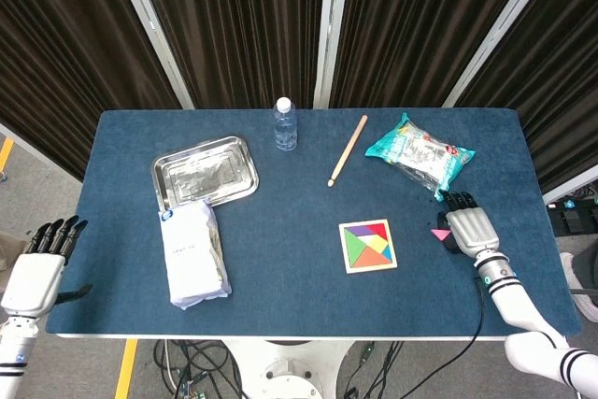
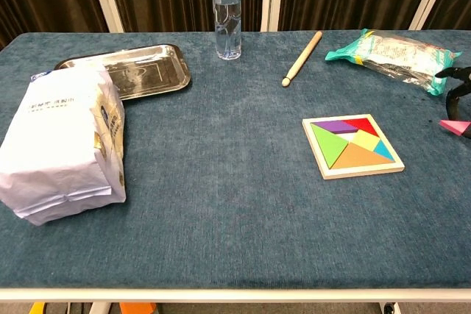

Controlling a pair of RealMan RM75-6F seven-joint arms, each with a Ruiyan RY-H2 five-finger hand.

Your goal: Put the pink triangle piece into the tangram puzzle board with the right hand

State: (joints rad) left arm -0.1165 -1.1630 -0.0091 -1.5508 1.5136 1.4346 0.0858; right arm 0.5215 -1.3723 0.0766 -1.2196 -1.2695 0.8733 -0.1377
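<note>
Pink triangle piece (image 1: 439,233), multicoloured tangram puzzle board (image 1: 368,246)

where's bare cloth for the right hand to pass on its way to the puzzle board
Bare cloth runs between the right hand, at the pink triangle piece, and the tangram puzzle board. The front strip below the board is bare too. Behind it is tighter: snack bag and drumstick.
</note>
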